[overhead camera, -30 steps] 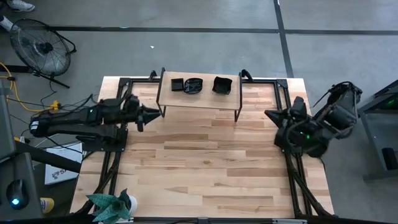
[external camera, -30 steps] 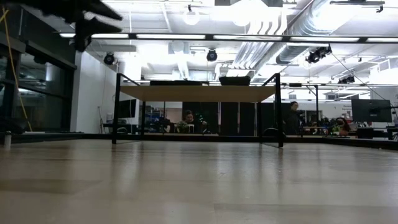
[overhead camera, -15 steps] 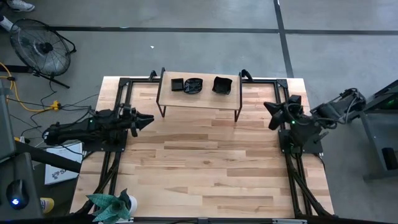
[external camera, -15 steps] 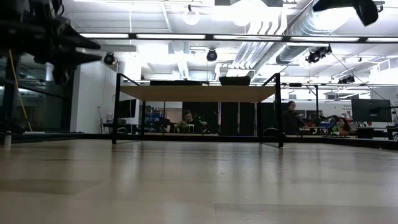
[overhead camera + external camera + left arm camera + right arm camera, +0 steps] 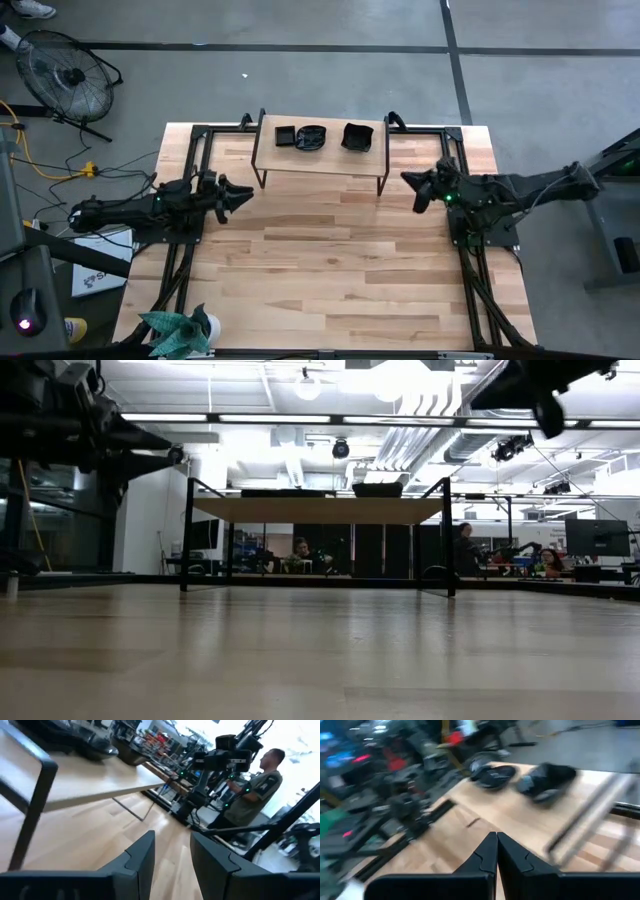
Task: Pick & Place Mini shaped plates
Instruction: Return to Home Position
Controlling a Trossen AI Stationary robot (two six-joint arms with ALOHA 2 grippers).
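Observation:
Three black mini shaped plates (image 5: 285,135) (image 5: 311,137) (image 5: 357,136) rest flat on a raised wooden shelf (image 5: 320,158) at the table's far edge. The low view shows them as dark shapes (image 5: 377,489) on the shelf top. My left gripper (image 5: 247,193) hovers open and empty, off the shelf's left end, pointing level toward the table's right; its fingers (image 5: 142,857) stand apart. My right gripper (image 5: 407,183) hovers shut by the shelf's right leg, pointing left. Two plates (image 5: 495,774) (image 5: 547,780) show beyond its closed fingertips (image 5: 497,845).
The shelf stands on thin black metal legs (image 5: 383,183). A green plant (image 5: 180,330) sits at the table's near left corner. Bare wooden tabletop (image 5: 330,260) lies between the arms. A person (image 5: 260,785) stands beyond the table's right side.
Both arms have come down. My left gripper sank beside the shelf's left end, staying open. My right arm unfolded and stretched out, carrying its shut gripper down and toward the table's left, closer to the shelf's right leg. The plates have not moved.

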